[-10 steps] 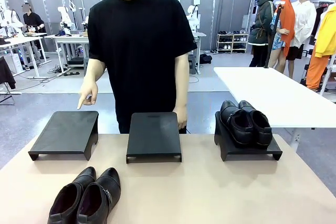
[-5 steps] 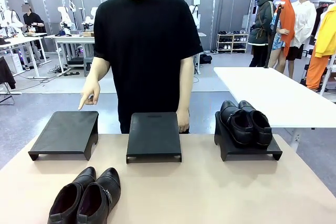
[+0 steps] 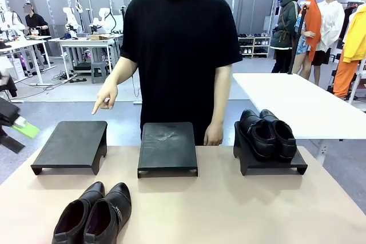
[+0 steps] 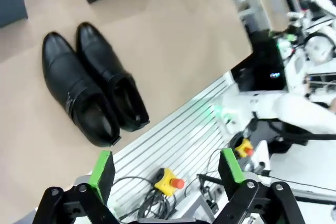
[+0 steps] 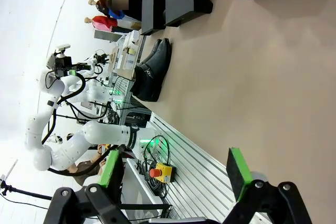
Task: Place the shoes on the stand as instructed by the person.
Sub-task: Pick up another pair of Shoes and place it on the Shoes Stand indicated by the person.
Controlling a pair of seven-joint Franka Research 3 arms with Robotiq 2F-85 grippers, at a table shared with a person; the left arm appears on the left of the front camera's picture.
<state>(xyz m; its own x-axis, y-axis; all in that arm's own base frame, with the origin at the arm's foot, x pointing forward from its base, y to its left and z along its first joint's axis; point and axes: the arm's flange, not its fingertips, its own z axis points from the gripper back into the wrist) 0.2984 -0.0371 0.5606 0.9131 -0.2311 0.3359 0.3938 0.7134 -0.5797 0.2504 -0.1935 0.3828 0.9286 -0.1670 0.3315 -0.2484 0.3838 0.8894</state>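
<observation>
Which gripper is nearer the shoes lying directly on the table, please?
Left. The left gripper hangs just off the table edge beside the shoes; the right gripper is much farther along that edge.

- the left claw (image 4: 165, 156): black frame, bright green pads (image 4: 102, 169)
- the right claw (image 5: 174, 157): the same black, with green pads (image 5: 237, 171)
- the pair of shoes (image 4: 89, 82) beyond the left claw's left-hand finger: glossy black, dark inside
- the table (image 4: 173, 51) beyond the left claw, under that pair: plain light tan
- the button box (image 4: 167, 178) between the left claw's fingers: yellow with a red button
- the second pair of shoes (image 3: 267, 134), far across from both claws: black
- the left stand (image 3: 71, 144), middle stand (image 3: 167, 147) and right stand (image 3: 271, 167): all matte black
- the T-shirt (image 3: 180, 44) of the person (image 3: 222, 95): plain black
- the left arm (image 5: 79, 140), beyond the right claw's left-hand finger: white
</observation>
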